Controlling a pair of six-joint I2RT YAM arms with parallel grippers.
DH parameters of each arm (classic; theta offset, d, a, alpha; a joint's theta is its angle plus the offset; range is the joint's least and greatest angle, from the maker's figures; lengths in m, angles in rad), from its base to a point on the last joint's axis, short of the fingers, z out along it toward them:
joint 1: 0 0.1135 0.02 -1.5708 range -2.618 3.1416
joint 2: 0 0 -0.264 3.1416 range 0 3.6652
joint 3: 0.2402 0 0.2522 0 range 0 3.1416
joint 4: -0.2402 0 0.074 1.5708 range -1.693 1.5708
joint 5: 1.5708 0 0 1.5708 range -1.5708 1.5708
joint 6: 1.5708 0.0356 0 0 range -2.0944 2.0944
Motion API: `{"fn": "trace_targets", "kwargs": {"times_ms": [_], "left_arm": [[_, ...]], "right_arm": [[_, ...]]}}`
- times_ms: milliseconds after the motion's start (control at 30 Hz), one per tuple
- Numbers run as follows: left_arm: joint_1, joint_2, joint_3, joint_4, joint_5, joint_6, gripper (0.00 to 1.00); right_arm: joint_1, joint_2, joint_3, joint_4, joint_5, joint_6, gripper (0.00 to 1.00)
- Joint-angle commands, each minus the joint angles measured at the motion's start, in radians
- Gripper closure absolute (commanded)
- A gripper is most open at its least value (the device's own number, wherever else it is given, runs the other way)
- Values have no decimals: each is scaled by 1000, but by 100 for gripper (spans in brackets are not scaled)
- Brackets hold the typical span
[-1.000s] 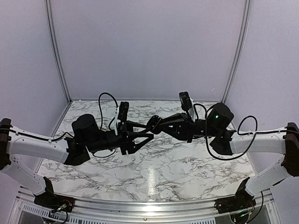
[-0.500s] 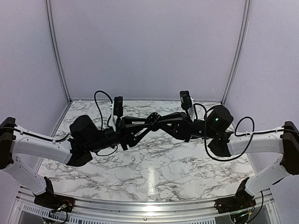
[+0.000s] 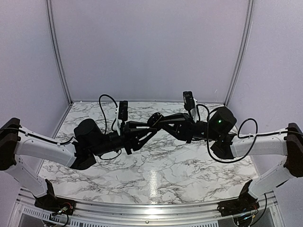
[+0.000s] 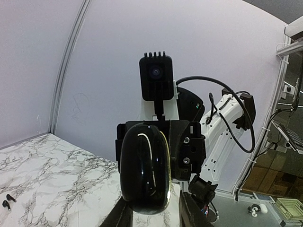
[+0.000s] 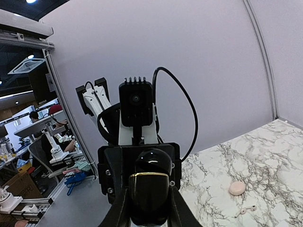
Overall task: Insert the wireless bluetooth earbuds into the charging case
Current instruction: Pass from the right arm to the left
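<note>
Both claws meet in mid-air above the marble surface (image 3: 180, 165). The right claw (image 5: 149, 201) is clenched on a glossy black lump (image 4: 144, 170) with a gold seam. The left claw (image 4: 154, 208) has its fingers close on either side of that lump; I cannot tell whether they press it. The charging case (image 5: 236, 188) is that lump, held up off the surface. The two earbuds (image 4: 5, 205) lie just beside each other on the surface, far from the claws. A second ago the left claw hung lower and spread wide, short of the lump; it has since risen and narrowed around it.
</note>
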Motion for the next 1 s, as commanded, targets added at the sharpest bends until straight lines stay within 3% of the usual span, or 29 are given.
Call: {"fn": "trace_targets", "kwargs": {"times_ms": [0,567,900,967], "left_arm": [[-4,3,21,51,8,9,67],[-4,21,40,52,-15,-5,66],[-2,7,32,48,14,13,85],[0,4,26,40,26,15,89]], "right_arm": [[11,-15,-3,12,15,-1,100],[13,-21,-15,-36,39,-39,100],[13,-27,-14,-76,27,-61,100],[12,-36,-11,-103,24,-73,95]]}}
